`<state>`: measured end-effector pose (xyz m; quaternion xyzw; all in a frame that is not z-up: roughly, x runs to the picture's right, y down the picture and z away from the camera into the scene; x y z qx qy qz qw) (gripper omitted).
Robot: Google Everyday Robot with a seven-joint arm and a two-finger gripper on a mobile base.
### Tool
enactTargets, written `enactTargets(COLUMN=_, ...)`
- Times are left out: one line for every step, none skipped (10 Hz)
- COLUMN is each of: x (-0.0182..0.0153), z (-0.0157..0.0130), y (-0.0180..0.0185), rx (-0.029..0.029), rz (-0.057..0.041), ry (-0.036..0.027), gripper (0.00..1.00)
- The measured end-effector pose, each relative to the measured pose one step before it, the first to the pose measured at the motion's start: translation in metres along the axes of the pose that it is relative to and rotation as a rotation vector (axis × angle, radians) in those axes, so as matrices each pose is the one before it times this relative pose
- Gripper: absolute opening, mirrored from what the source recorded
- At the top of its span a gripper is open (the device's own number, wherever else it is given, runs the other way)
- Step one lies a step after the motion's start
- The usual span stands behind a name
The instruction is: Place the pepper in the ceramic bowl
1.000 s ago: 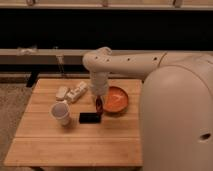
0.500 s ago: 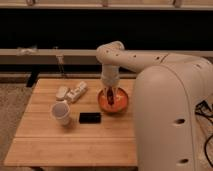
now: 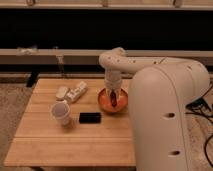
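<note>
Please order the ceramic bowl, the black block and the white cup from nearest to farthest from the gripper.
The gripper hangs over the bowl.
1. ceramic bowl: directly under it.
2. black block: image-left of the bowl, toward the front.
3. white cup: farther image-left.

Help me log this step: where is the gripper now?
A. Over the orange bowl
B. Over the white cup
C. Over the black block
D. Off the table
A: the gripper hangs directly over the ceramic bowl, with the dark red pepper at its tip inside the rim, away from the white cup and black block.

Warm, dim indoor light, soft overall blur, the gripper (image 3: 114, 98) above the ceramic bowl (image 3: 106, 106) indistinct
</note>
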<state>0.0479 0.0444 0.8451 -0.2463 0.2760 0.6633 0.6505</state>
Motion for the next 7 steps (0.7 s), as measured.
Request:
enactTargets(x=-0.00027, z=0.00235, y=-0.00195, rx=0.00403, rz=0.00052, ry=-0.00674, gripper=0.8)
enactTargets(x=0.00046, z=0.0012, y=-0.00018, rx=-0.00151, rz=-0.00073, ry=-0.00634, gripper=0.8)
enactTargets(x=0.00074, z=-0.0005, y=0.00186, rx=-0.01779, rz=-0.00276, ry=-0.02533, gripper=0.8)
enactTargets(x=-0.00064, z=0.00005, y=-0.00232, rx=-0.00377, rz=0.00005, ry=-0.01513, gripper=0.8)
enactTargets(x=-0.00072, z=-0.00041, y=-0.00101, rx=0.00075, rz=0.00021, ry=-0.00377, gripper=0.8)
enactTargets(x=0.00033, z=0.00007, y=0.00299, rx=-0.00216, rz=-0.003, ry=0.00106, gripper=0.8)
enactTargets(x=-0.00018, z=-0.00007, y=0.00112, rx=-0.00167, rz=-0.00099, ry=-0.00075, gripper=0.8)
